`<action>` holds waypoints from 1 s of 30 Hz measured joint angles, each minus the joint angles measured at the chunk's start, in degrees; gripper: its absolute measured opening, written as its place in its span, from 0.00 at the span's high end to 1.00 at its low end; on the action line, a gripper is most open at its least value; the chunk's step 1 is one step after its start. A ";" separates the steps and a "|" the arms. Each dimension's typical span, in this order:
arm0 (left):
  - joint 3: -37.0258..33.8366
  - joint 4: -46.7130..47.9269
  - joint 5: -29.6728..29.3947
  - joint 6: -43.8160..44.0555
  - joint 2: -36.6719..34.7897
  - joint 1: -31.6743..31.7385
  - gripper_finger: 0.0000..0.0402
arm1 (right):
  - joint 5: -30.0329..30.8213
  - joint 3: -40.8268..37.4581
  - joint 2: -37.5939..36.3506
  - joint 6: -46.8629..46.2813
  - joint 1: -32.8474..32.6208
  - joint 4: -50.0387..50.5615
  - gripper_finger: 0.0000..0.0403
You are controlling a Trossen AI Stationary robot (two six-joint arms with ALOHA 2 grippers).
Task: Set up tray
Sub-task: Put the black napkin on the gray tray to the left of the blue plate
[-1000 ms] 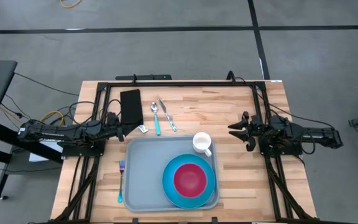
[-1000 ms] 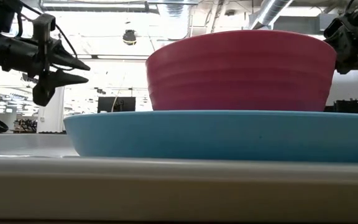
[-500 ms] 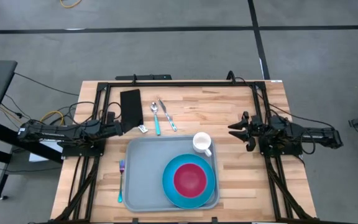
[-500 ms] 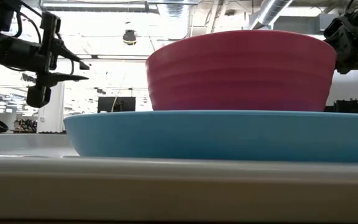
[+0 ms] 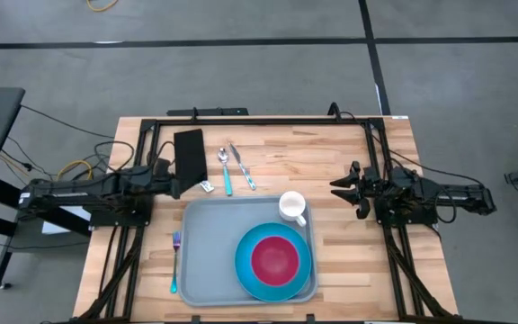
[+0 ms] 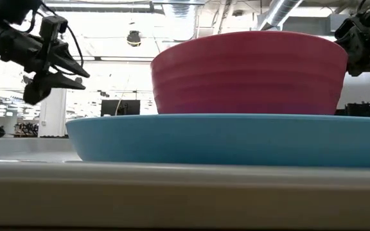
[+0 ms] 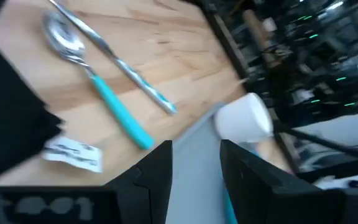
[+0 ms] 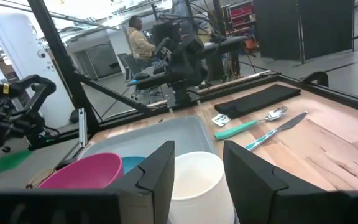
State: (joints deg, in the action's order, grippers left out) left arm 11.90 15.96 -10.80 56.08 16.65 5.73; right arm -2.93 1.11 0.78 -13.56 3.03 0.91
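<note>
Stock of my counter [image 5: 340,157], seen from above — the tray [image 5: 207,243], light grey-blue with a raised rim, lies at about 6 o'clock from the counter's middle, near the front edge. On it: a round blue plate [image 5: 245,265] in the corner toward 4 o'clock, a pink bowl [image 5: 276,259] seated on that plate, and a white cup [image 5: 292,206] at the tray's 1 o'clock corner, just beside the rim. Outside the tray, along its 9 o'clock side, a fork [image 5: 175,261] with a teal handle lies on the wood, right against the rim. Beyond the tray toward 12 o'clock: a spoon [image 5: 226,171] with a teal handle, a knife [image 5: 242,166] just beside it, a folded black napkin [image 5: 190,154] toward 11 o'clock, and a small white packet [image 5: 205,187] between napkin and tray. My left end effector [image 5: 178,176] hangs at 10 o'clock off the tray, near the napkin and the packet, fingers parted a narrow way with nothing between them; from its wrist I see the spoon, knife, packet and cup past my two dark fingers [image 7: 154,171]. My right end effector [image 5: 338,187] waits at 3 o'clock — well apart from the cup, fingers parted and empty. A person [image 8: 138,38] sits in the room beyond the counter.
</note>
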 joint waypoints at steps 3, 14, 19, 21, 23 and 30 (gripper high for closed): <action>5.21 8.24 -0.04 -2.50 3.07 2.59 0.70 | 0.01 0.02 0.00 0.00 0.02 0.00 0.68; 22.29 23.64 6.02 -22.66 32.69 9.95 0.70 | -0.01 0.02 0.00 0.00 0.00 0.00 0.68; 29.78 30.49 6.68 -34.33 50.06 10.79 0.70 | 0.01 0.02 0.02 0.00 0.02 0.00 0.68; 32.46 32.55 5.63 -37.93 55.60 10.89 0.70 | -0.01 0.02 0.00 0.00 0.00 0.00 0.68; 35.03 33.19 4.33 -41.20 59.90 10.93 0.70 | -0.01 0.02 0.00 0.00 0.00 0.00 0.68; 40.71 33.63 -0.54 -49.78 68.35 11.04 0.70 | -0.01 0.02 0.02 0.00 0.02 0.00 0.68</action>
State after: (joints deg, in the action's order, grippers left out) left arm 52.61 49.60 -11.34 6.30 85.00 16.78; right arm -2.94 1.13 0.80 -13.56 3.05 0.91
